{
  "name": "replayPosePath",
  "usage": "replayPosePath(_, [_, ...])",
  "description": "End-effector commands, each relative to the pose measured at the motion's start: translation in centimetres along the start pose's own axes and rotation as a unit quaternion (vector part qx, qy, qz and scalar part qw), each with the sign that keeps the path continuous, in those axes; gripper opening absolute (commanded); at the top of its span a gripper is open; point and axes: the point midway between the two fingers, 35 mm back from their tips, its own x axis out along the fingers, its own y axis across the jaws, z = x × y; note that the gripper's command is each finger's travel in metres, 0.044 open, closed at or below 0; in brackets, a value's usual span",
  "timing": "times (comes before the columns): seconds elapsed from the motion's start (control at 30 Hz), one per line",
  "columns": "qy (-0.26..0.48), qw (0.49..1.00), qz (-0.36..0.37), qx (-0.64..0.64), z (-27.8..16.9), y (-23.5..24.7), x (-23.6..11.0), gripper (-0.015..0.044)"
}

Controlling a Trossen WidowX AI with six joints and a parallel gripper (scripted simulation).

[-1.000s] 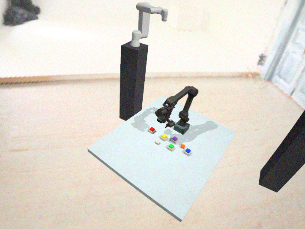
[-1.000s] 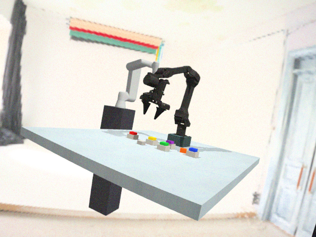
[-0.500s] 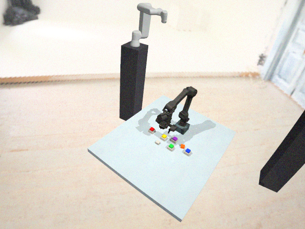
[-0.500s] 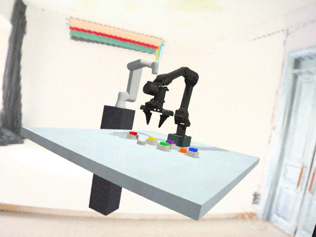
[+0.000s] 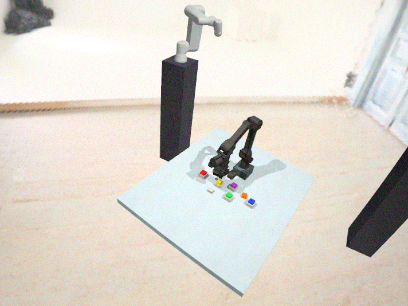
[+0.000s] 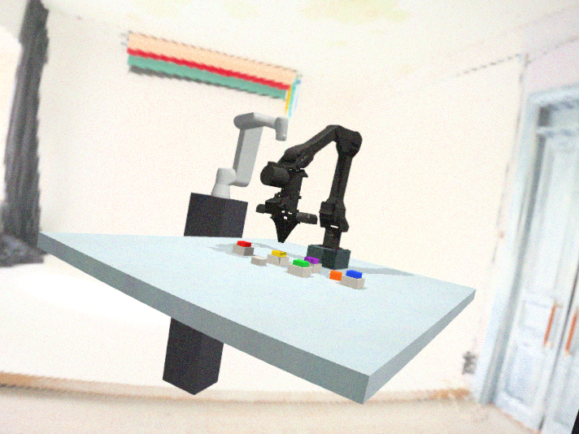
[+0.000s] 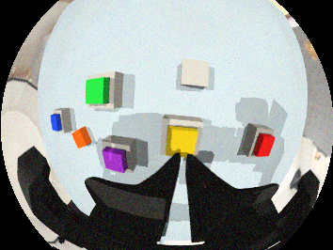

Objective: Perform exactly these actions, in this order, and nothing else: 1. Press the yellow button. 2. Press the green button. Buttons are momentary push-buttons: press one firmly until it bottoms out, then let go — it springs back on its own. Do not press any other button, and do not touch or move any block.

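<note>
One end effector (image 6: 283,237), fingers pressed together on nothing, hangs over the table (image 6: 196,298), apparently just above and behind the yellow button (image 7: 182,139); green button (image 7: 98,90) waits farther forward.

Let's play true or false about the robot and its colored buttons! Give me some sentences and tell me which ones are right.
1. The gripper has its fingers shut, with nothing between them. True.
2. The fingers are already pushing down the green button. False: they point at the yellow button, and in the exterior view they hang above it.
3. The red button stands beside the blue button. False: they are at opposite ends of the group.
4. The orange block sits between the green button and the blue button. True.
5. The purple button is next to the yellow button. True.
</note>
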Motion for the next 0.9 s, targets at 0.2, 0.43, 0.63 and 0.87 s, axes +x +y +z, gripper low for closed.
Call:
replayPosePath(0.2, [0.000,1.000,0.002,-0.002,0.0,0.1,0.5,0.0020])
replayPosePath(0.43, [0.000,1.000,0.002,-0.002,0.1,0.1,1.7,0.0020])
replayPosePath(0.63, [0.000,1.000,0.002,-0.002,0.0,0.1,2.6,0.0020])
replayPosePath(0.87, [0.000,1.000,0.002,-0.002,0.0,0.1,3.5,0.0020])
